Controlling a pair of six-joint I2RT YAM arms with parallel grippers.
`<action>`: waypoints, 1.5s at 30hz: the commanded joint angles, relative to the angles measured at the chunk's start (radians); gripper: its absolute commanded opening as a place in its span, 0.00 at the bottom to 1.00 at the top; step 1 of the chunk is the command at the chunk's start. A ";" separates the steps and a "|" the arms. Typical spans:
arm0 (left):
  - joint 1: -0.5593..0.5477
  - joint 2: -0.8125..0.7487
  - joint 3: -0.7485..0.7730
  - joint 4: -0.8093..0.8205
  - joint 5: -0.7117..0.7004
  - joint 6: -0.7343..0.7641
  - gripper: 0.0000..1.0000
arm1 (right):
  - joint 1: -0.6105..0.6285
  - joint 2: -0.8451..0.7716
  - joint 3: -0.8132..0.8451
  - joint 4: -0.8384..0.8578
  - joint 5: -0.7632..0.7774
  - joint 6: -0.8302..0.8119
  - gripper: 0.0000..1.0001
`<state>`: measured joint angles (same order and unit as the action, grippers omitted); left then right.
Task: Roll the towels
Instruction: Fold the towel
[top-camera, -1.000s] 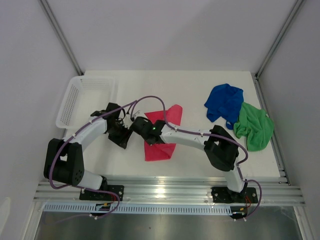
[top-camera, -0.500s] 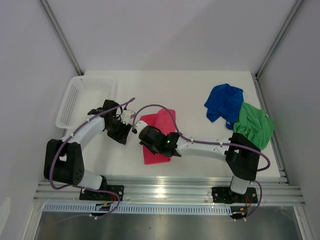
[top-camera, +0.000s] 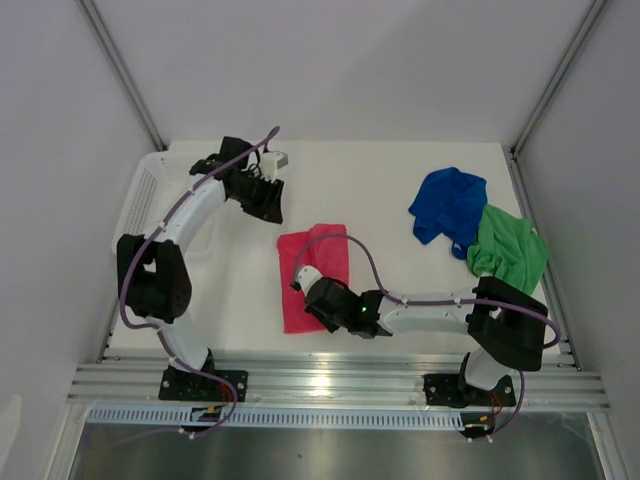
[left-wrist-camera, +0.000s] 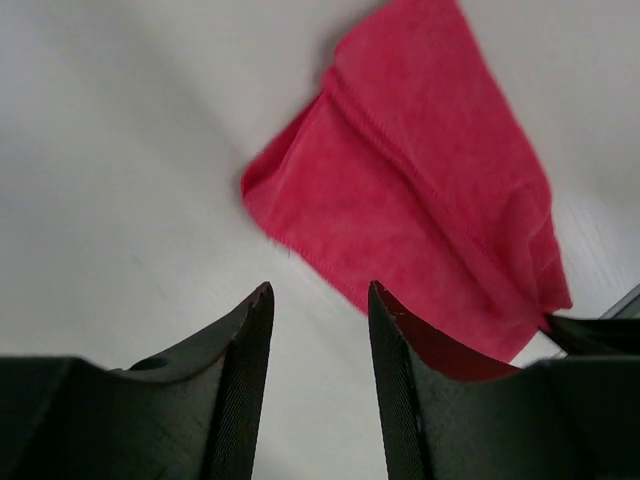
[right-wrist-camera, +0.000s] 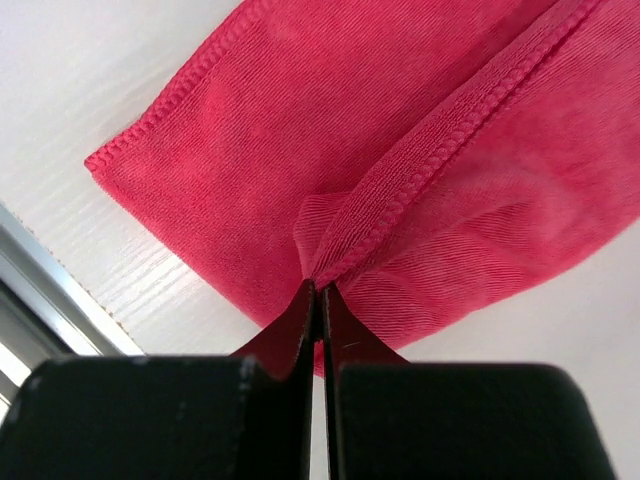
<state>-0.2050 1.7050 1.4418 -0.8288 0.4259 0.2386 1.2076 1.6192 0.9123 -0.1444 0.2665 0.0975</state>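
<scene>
right end effector (right-wrist-camera: 318, 292): pinching pink towel (right-wrist-camera: 280, 150) fold, lower centre | left end effector (left-wrist-camera: 318, 298): apart, above worktop (top-camera: 380, 180), upper left

On the table (top-camera: 380, 180) one towel (top-camera: 292, 255) lies centrally, two overlapping towels (top-camera: 490, 240) at right, the basket (top-camera: 135, 205) back-left.

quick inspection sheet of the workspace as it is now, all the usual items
surface: white table, faint wood grain
job's things: pink towel folded flat near the front; blue towel and green towel bunched at right, touching
clutter: white basket at far left
grippers: left gripper open, empty, above the table; right gripper shut on the pink towel's hem
cables: purple cable arcs over the pink towel
surroundings: white walls; metal rail at front
</scene>
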 joint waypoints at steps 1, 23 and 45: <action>-0.072 0.140 0.135 -0.018 0.086 -0.126 0.46 | 0.013 -0.033 -0.047 0.132 -0.075 0.070 0.00; -0.205 0.320 0.087 0.097 -0.039 -0.347 0.54 | 0.046 -0.085 -0.079 0.083 -0.079 0.125 0.00; -0.208 0.460 0.230 0.039 0.031 -0.371 0.23 | 0.046 -0.068 -0.052 0.037 -0.061 0.103 0.00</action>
<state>-0.4122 2.1799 1.6516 -0.8055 0.4351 -0.1162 1.2427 1.5650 0.8326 -0.1009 0.1940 0.2085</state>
